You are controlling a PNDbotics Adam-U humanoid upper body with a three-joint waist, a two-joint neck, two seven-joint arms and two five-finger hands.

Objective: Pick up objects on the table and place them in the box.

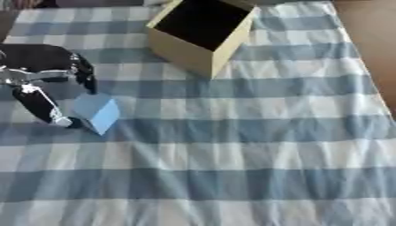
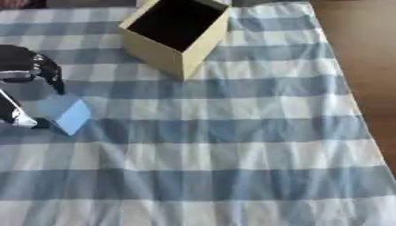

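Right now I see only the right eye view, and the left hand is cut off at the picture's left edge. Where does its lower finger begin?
Observer: In the left eye view the lower finger begins at a silver joint in the left hand and slants down towards the blue block.
Operator: And where does the arm come in?
Observer: From the left edge, higher in the picture than the block.
Operator: Does anything lie left of that finger?
Observer: Only the checked cloth shows there.
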